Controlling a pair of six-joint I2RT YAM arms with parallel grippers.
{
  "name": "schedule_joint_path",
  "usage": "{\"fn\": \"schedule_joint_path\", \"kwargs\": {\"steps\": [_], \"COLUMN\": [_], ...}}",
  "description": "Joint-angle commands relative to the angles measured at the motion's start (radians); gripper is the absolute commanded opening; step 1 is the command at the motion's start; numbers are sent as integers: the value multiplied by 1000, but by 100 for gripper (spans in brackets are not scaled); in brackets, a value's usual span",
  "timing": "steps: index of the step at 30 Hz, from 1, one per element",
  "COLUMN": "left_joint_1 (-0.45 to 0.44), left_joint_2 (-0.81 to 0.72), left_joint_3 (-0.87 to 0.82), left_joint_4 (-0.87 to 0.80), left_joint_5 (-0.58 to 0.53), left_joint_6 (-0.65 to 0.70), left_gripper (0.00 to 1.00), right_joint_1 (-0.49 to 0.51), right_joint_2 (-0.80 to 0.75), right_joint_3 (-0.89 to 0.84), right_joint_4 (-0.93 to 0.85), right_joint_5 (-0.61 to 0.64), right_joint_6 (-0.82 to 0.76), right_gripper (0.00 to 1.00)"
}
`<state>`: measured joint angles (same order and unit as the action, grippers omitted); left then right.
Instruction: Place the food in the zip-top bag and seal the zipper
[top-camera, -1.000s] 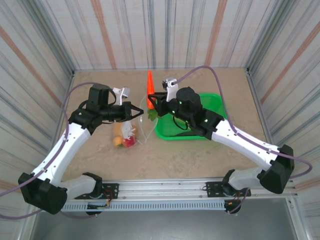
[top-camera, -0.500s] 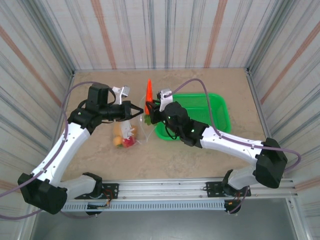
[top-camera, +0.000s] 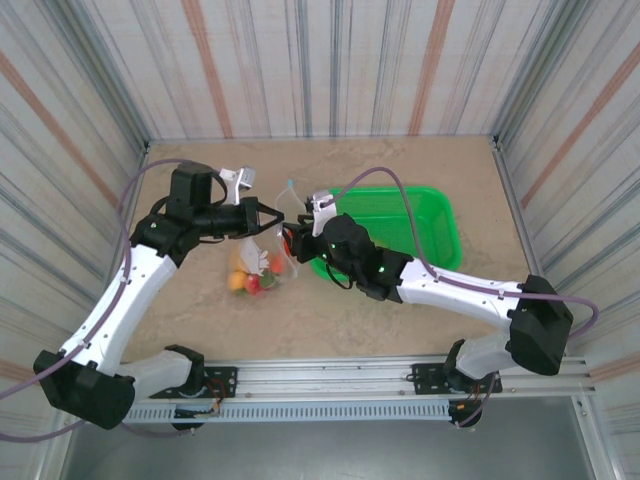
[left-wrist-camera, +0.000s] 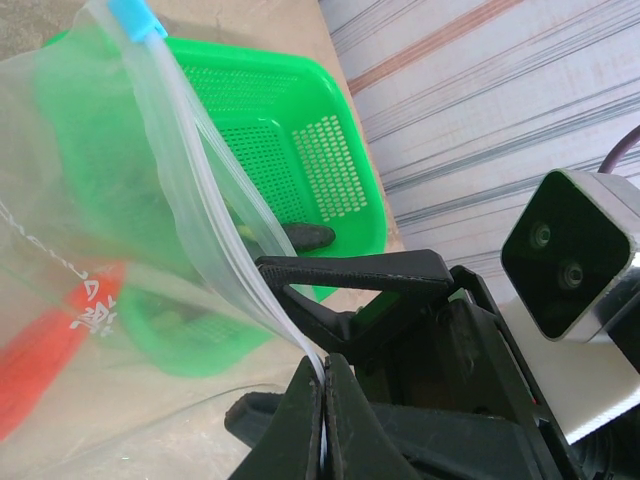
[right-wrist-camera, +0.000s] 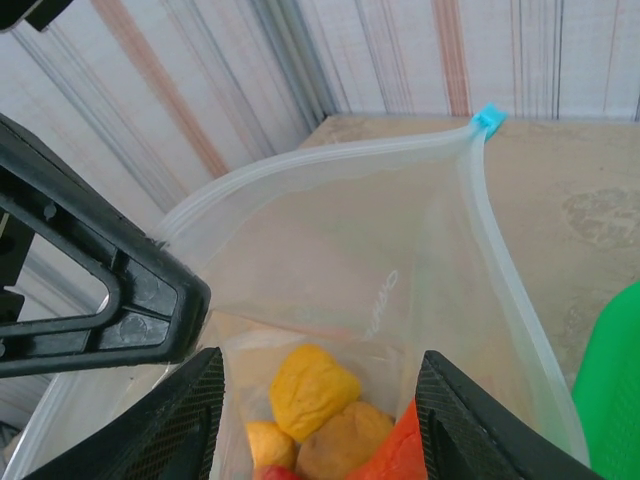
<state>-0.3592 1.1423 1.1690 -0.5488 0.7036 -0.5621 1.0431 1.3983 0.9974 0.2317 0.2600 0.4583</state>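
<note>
From the top view, the food (top-camera: 250, 282) inside the zip-top bag (top-camera: 272, 248) is too small to sort piece from piece, and the right arm (top-camera: 440, 285) covers the near left corner of the green basket (top-camera: 420, 215). In the left wrist view, a red piece (left-wrist-camera: 45, 360) is blurred by the plastic and cut by the left edge, while a dark item (left-wrist-camera: 308, 237) in the basket is half hidden behind the zipper (left-wrist-camera: 200, 210). In the right wrist view, the bottom edge cuts an orange piece (right-wrist-camera: 400, 452), and the left end effector (right-wrist-camera: 185, 300) runs off the left edge.
</note>
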Motion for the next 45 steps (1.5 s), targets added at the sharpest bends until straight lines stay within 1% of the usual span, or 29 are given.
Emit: {"fn": "schedule_joint_path", "kwargs": {"steps": [1,5,9,11,12,15,16,17,19,20,22,23,25,27,31,32,33,37,40,43,45], "left_joint_1": [6,6,6,6,6,6,6,6,6,6,6,6,6,6,6,6,6,6,7,8,7], "left_joint_2": [-20,-26,-34,-43,-47,-51,-53,-57,-62,-66,-66,-62,-53,-52,-57,-59,-59,-62,-63,-63,-62], "left_joint_3": [20,11,-2,-13,-19,-22,-25,-28,-44,-54,-69,-70,-71,-74,-82,-85,-87,-92,-96,-105,-117], "left_joint_4": [-8,-13,-20,-14,-8,-6,-4,-2,9,18,29,30,31,32,31,29,26,15,14,23,35], "left_joint_5": [-10,-19,-30,-47,-53,-61,-61,-62,-64,-65,-62,-59,-46,-44,-53,-52,-52,-50,-41,-35,-29], "left_joint_6": [19,29,33,35,33,36,36,37,35,32,31,31,33,36,45,48,50,58,57,51,44], "left_gripper": [0,0,0,0,0,0,0,0,0,0,0,0,0,0,0,0,0,0,0,0,0], "right_joint_1": [-5,-17,-32,-59,-81,-171,-212,-256,-362,-399,-449,-457,-462,-468,-483,-484,-486,-511,-515,-529,-540], "right_joint_2": [-31,-50,-90,-111,-120,-133,-134,-130,-96,-75,-3,31,114,180,300,332,363,458,522,572,587], "right_joint_3": [0,40,154,184,201,221,222,222,223,227,245,259,286,287,311,321,335,384,411,418,420], "right_joint_4": [-26,-84,-250,-322,-377,-512,-565,-612,-702,-745,-837,-879,-954,-963,-935,-930,-928,-926,-926,-919,-909], "right_joint_5": [-25,-55,-54,-18,6,-16,-41,-91,-221,-245,-286,-282,-219,-181,-220,-206,-185,-181,-171,-195,-205], "right_joint_6": [-34,-64,-90,-87,-73,-55,-53,-58,-79,-92,-167,-202,-269,-297,-306,-308,-306,-317,-337,-354,-356], "right_gripper": [54,55,57,57,57,56,56,58,61,61,65,66,71,75,84,89,91,91,89,84,79]}}
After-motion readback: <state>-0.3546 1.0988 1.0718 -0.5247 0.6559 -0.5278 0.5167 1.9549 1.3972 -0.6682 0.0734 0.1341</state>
